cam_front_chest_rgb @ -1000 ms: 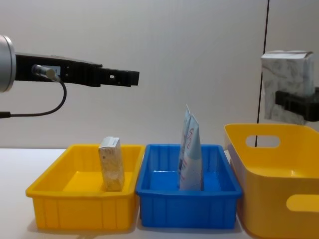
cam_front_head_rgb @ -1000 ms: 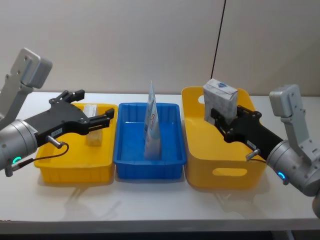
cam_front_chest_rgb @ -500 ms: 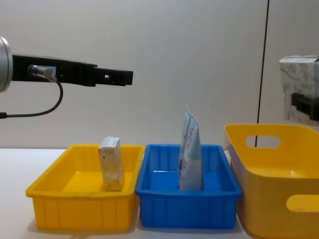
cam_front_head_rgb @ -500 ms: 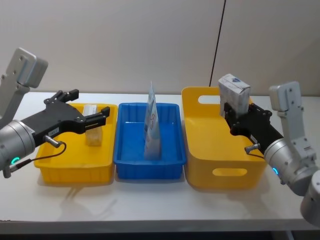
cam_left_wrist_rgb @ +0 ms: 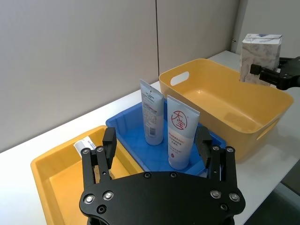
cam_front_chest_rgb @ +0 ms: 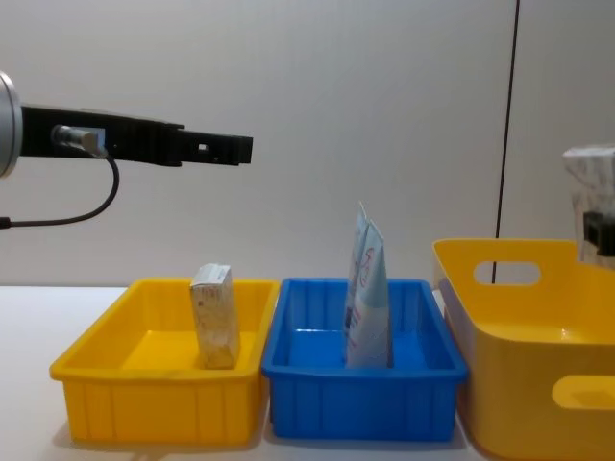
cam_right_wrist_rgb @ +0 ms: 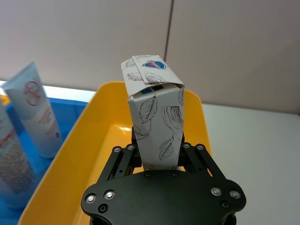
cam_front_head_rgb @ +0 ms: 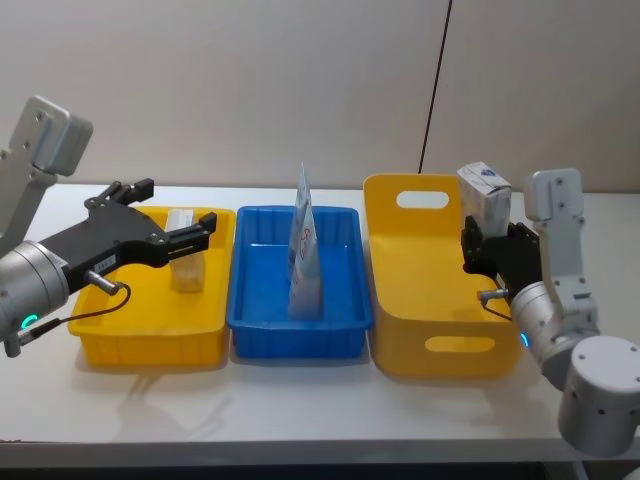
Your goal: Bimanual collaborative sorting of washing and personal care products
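Head high, chest low — same blue tray [cam_front_head_rgb: 270, 338].

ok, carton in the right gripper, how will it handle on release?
The carton, clamped low in the right gripper by the yellow bin: likely light and hollow; its top flap is creased, so the card may crush under a hard squeeze. Tall and narrow, so probably tippy if set upright. The left gripper hangs open above the small yellow tray.
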`<state>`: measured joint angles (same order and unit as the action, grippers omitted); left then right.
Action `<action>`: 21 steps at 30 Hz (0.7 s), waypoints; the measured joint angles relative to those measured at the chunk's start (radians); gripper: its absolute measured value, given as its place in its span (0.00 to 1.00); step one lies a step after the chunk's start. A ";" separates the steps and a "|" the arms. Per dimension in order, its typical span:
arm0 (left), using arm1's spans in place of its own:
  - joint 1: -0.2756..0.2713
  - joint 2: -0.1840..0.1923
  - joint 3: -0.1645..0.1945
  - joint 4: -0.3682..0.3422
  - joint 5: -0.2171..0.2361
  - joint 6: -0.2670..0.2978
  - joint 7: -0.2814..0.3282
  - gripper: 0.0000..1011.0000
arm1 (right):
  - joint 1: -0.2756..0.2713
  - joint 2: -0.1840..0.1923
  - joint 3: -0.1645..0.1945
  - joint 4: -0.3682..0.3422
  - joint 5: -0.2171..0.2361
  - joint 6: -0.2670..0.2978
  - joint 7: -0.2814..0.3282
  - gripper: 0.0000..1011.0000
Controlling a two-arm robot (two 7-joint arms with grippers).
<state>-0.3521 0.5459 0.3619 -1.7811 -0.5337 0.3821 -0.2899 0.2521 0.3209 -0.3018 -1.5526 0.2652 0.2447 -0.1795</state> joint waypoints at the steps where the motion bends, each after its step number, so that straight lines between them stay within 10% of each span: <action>1: 0.000 0.000 0.000 0.000 0.000 0.000 0.001 0.99 | 0.002 -0.008 0.000 0.004 -0.003 0.007 -0.010 0.34; 11: 0.001 -0.001 -0.001 -0.001 0.000 0.001 0.004 0.99 | 0.015 -0.063 -0.001 0.034 -0.029 0.058 -0.094 0.36; 21: 0.002 -0.001 -0.002 -0.002 0.000 0.001 0.005 0.99 | 0.021 -0.089 -0.002 0.048 -0.042 0.081 -0.134 0.72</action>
<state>-0.3500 0.5450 0.3601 -1.7828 -0.5335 0.3836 -0.2850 0.2728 0.2315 -0.3038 -1.5043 0.2233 0.3257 -0.3134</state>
